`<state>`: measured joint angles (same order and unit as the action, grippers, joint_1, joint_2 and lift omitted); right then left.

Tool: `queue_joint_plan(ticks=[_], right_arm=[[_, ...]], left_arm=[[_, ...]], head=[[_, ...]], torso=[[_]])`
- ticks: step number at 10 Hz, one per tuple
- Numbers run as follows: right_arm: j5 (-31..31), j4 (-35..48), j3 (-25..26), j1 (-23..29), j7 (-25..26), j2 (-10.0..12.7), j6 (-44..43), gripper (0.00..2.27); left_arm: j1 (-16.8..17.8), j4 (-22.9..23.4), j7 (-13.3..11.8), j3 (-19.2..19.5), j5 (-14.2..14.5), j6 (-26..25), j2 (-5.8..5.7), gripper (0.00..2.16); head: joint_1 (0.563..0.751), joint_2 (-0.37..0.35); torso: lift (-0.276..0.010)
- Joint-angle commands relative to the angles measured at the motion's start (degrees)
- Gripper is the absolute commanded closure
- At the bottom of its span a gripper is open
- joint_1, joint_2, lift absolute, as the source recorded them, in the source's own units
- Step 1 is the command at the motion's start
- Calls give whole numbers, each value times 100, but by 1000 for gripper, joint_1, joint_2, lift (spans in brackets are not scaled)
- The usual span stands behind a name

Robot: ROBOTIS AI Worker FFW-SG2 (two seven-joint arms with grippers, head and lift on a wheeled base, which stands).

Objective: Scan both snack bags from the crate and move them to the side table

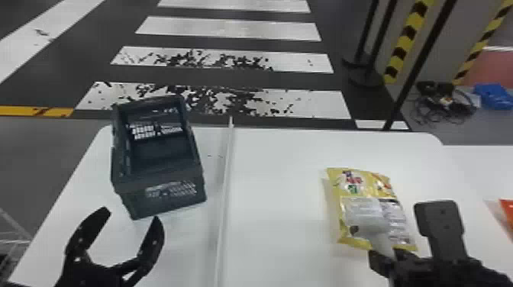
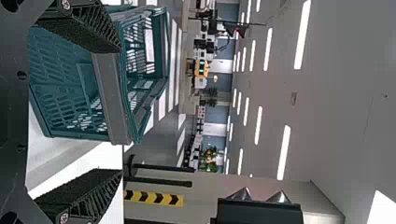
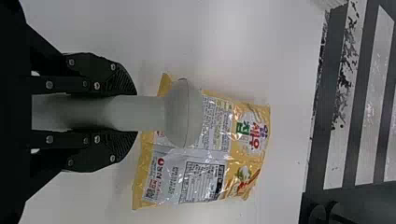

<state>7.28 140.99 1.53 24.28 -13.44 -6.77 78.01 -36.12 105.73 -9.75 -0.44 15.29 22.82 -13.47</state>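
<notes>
The yellow snack bag (image 1: 366, 213) lies flat on the white table at the right, its printed back up. My right gripper (image 1: 389, 255) is just over its near edge, shut on a pale grey handheld scanner (image 1: 381, 241). In the right wrist view, the gripper (image 3: 135, 113) grips the scanner's handle, and the scanner head (image 3: 183, 113) covers part of the yellow bag (image 3: 219, 154). My left gripper (image 1: 131, 215) stands open at the near side of the dark green crate (image 1: 162, 198). In the left wrist view, the gripper (image 2: 119, 111) has the crate (image 2: 65, 93) beyond its parted fingers.
A raised white strip (image 1: 225, 171) runs along the table between crate and bag. An orange item (image 1: 507, 210) shows at the far right edge, on the white surface there. Barrier posts (image 1: 420, 53) and cables (image 1: 444, 101) stand on the floor beyond.
</notes>
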Motion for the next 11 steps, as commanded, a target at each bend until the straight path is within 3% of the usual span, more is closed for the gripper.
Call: queue_joint_plan(ticks=[1,5,8,11], right_arm=[[-8,-1,32,-2,0,-17,0,2240],[-166,78,524,-2,17,-175,-70,2240],[-667,-528,1306,-72,88,-465,-1406,2240],[-1027,-1486,1737,-336,96,-738,-2549,2240]], left_arm=[[0,0,0,0,0,-10,2,80],[0,0,0,0,0,-10,2,80],[0,17,-9,-9,0,7,11,80],[-26,53,-9,-9,0,7,11,80]], head=[[695,-35],[695,-66],[695,-130],[695,-207]], torso=[[-99],[-99],[-99],[-99]])
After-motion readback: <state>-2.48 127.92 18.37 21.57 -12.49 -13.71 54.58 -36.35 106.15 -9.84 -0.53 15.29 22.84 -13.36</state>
